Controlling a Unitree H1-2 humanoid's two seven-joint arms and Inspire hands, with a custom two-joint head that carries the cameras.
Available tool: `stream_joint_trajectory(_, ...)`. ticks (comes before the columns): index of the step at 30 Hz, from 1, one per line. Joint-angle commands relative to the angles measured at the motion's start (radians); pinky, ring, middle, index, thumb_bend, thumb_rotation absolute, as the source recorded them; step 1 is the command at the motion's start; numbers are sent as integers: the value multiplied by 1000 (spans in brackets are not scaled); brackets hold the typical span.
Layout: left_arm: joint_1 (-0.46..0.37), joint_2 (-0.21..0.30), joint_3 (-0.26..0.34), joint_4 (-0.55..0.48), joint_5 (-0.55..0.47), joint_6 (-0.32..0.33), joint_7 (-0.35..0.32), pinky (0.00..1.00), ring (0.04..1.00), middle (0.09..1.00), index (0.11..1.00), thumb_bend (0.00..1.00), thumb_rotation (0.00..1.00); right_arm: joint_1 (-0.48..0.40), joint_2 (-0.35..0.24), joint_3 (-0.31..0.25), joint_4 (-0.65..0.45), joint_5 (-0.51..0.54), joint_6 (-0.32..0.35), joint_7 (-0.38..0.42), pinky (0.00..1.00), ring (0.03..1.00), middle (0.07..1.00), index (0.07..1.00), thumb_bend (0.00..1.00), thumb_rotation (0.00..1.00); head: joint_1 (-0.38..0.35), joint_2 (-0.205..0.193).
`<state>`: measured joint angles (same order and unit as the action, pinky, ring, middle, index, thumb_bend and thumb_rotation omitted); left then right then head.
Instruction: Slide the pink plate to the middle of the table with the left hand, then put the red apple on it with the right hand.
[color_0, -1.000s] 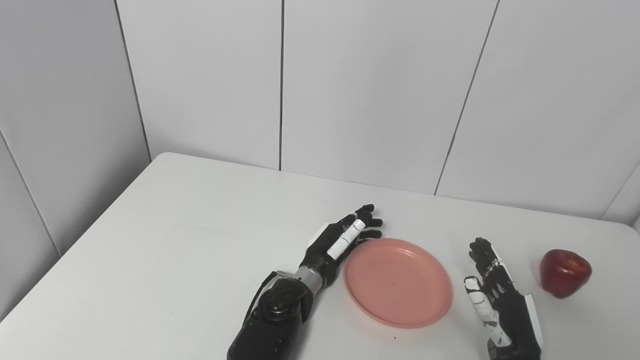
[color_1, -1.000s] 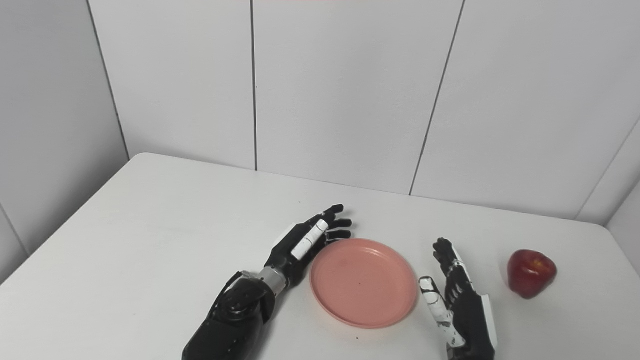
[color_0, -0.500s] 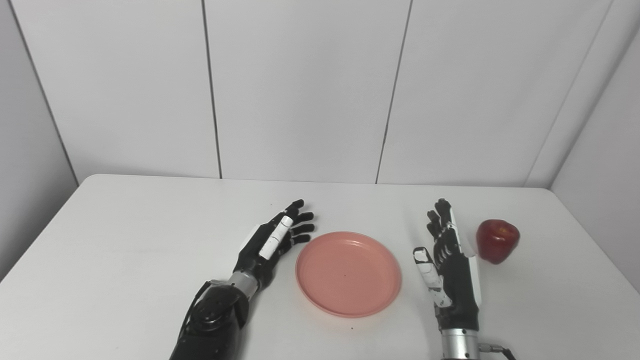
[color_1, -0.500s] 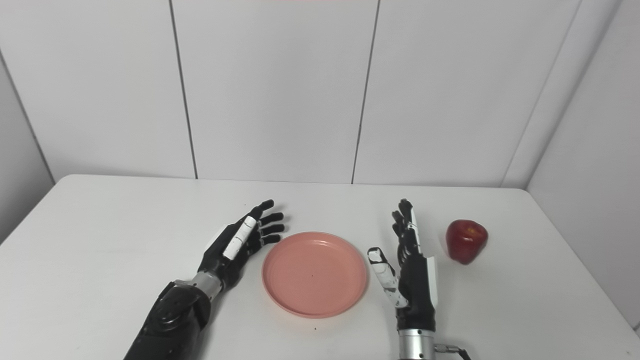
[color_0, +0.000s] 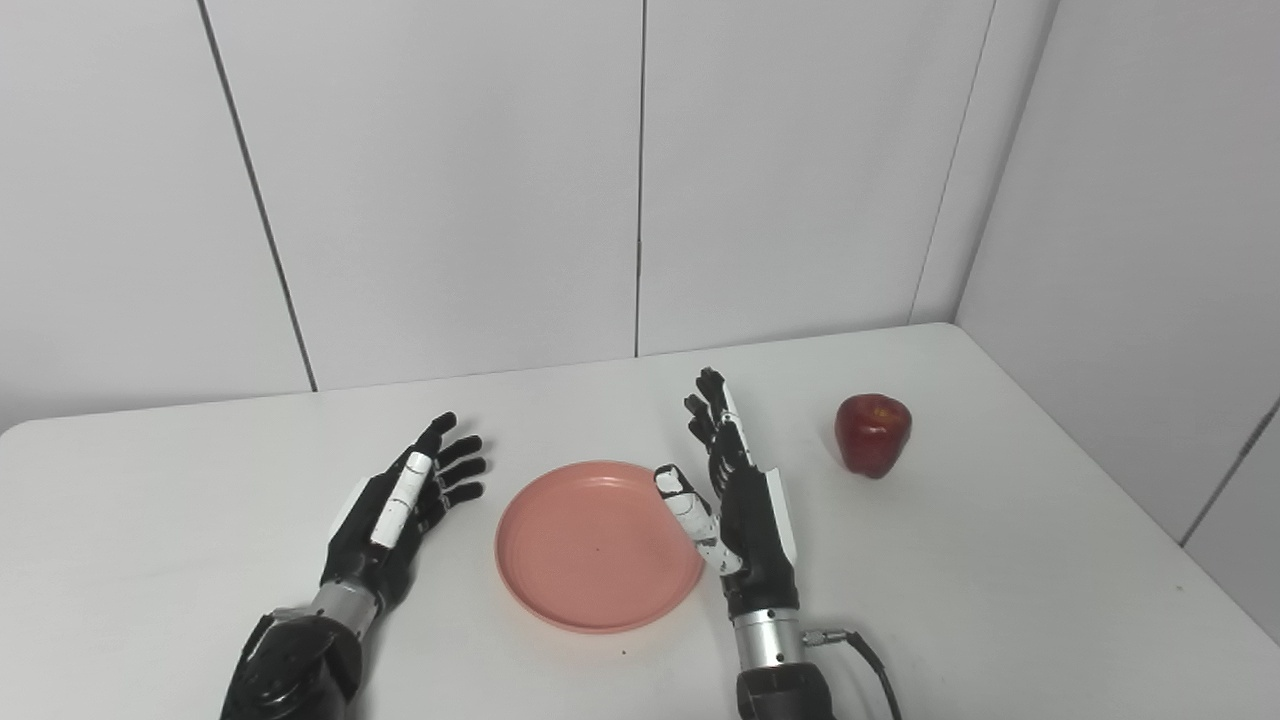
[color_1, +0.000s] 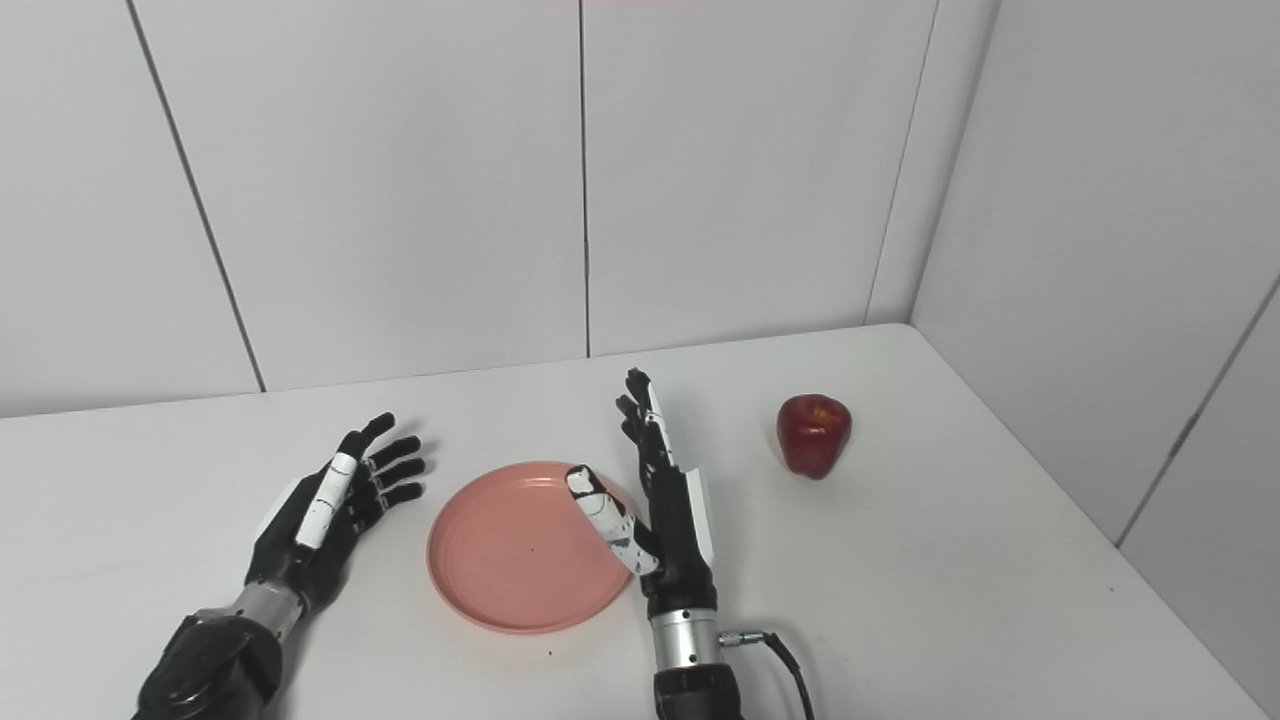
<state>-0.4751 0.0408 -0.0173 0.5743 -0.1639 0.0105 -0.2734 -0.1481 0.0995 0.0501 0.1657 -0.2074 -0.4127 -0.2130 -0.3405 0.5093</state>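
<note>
A: We see the left hand (color_0: 395, 510) and right hand (color_0: 735, 500) flanking the pink plate (color_0: 590, 545), fingers spread, grasping nothing.

B: And the red apple (color_0: 873, 433) stands apart to the right on our white surface (color_0: 1000, 580), panelled walls behind.

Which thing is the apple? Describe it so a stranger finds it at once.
Start at the white table and go toward its far right corner, where the two wall panels meet. There, apart from the open right hand and the round pink plastic plate, stands the small glossy red apple: the only red, rounded thing on the table.
</note>
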Motion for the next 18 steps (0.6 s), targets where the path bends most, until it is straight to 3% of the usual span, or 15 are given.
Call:
stream_joint_trajectory(1,21,21,3,43,11,40,4,776,813,833,902,754,803,28,18,20,61,-31,-46,-11,924,923,957,960,769,786,-7,-2)
stream_joint_trajectory(18,17,37,4,64,9,19,-8,788,821,845,912,745,835,15,23,44,93,-24,-50,-35,902,914,951,947,751,734,-71,-24)
